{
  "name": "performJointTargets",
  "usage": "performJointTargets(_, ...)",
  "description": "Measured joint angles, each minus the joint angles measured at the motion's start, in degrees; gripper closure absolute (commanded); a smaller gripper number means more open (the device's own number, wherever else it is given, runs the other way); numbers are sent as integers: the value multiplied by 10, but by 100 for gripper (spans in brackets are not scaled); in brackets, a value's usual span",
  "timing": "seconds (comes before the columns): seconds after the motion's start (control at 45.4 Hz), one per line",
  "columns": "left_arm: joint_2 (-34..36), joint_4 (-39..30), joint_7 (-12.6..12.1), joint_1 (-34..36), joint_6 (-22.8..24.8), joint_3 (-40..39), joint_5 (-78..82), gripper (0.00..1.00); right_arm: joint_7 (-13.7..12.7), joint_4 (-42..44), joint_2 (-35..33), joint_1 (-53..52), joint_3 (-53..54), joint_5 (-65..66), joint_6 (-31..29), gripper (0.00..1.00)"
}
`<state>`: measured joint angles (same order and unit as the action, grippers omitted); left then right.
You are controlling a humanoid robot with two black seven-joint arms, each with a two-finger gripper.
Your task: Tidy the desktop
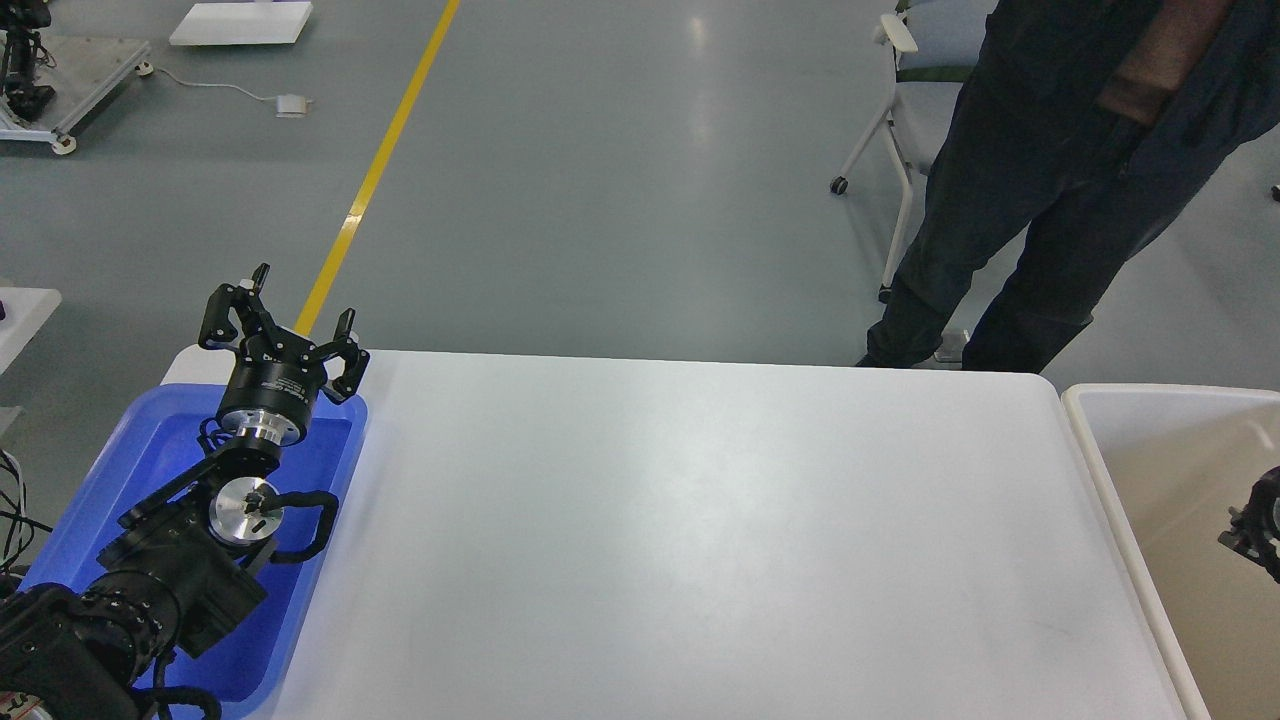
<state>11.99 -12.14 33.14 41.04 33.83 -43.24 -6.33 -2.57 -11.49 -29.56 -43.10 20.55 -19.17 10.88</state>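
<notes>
The left gripper (pixel 292 305) points away with fingers spread open and empty, its arm stretched over the blue tray (pixel 150 440). The white desktop (pixel 700 540) lies alongside; the right gripper (pixel 1255 530), at the beige bin (pixel 1150 460), is too cropped to judge.

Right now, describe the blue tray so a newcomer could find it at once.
Start at the wide white desktop. At its left end, under the left gripper, lies the blue tray. Its bright blue plastic sets it apart from the beige-white bin at the opposite end.
</notes>
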Motion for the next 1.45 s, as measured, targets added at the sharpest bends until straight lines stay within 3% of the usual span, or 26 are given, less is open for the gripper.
performJointTargets(0.419, 0, 0, 0, 0, 0, 0, 0, 0, 0, -19, 37, -64, 194, -2, -87, 0)
performJointTargets(0.904, 0, 0, 0, 0, 0, 0, 0, 0, -1, -53, 120, -123, 235, -3, -180, 0)
performJointTargets(1.455, 0, 0, 0, 0, 0, 0, 0, 0, 1, -88, 242, -82, 281, -3, -241, 0)
